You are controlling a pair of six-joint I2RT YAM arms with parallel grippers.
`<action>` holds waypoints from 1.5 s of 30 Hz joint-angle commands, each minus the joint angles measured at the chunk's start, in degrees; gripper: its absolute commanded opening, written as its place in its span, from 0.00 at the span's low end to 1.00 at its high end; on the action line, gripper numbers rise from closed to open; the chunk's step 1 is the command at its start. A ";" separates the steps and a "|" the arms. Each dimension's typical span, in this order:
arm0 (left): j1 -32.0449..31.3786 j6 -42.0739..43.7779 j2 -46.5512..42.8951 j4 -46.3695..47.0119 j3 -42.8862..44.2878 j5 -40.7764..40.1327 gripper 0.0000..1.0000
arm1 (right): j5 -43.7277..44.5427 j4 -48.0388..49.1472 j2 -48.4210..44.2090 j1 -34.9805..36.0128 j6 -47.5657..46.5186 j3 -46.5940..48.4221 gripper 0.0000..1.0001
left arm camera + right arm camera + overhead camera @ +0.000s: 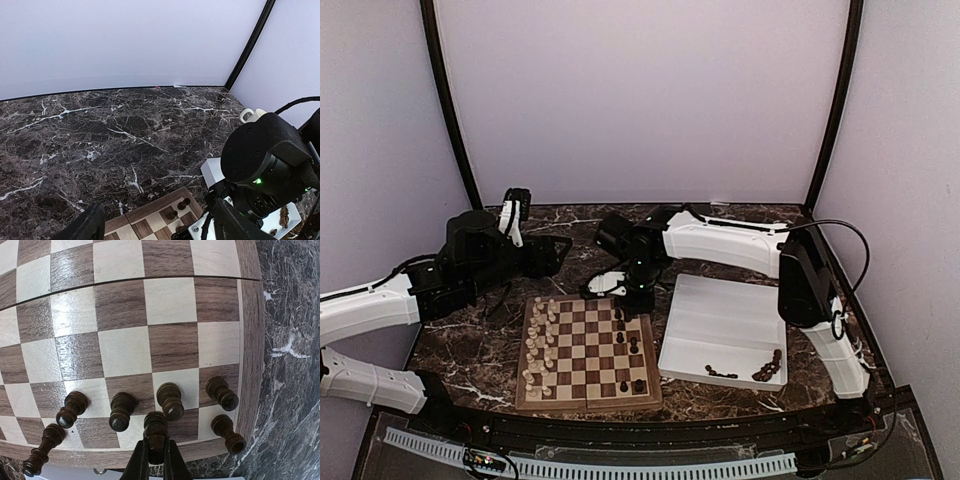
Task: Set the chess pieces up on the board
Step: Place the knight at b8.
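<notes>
The chess pieces (170, 402) of dark wood crowd the board (125, 305) side facing the table's (290, 365) right edge, where the right hand (156, 454) clenches one, so a skewed release could topple its close neighbours.

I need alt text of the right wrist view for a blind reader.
The right gripper clasps a dark chess piece at the edge row of the board. Six more dark pieces stand beside it; the marble table shows at right.
</notes>
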 commanded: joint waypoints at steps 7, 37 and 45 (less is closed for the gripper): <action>0.32 -0.48 0.46 1.22 -1.06 0.77 0.77 | 2.17 0.39 -0.46 -0.42 -0.06 0.00 0.02; 0.33 -0.49 1.64 2.44 -1.22 1.58 0.77 | 3.79 0.77 -0.98 -1.42 0.25 -1.81 0.05; 0.35 -0.39 1.60 2.35 -1.28 1.57 0.77 | 4.28 0.78 -1.39 -1.44 0.20 -2.18 0.06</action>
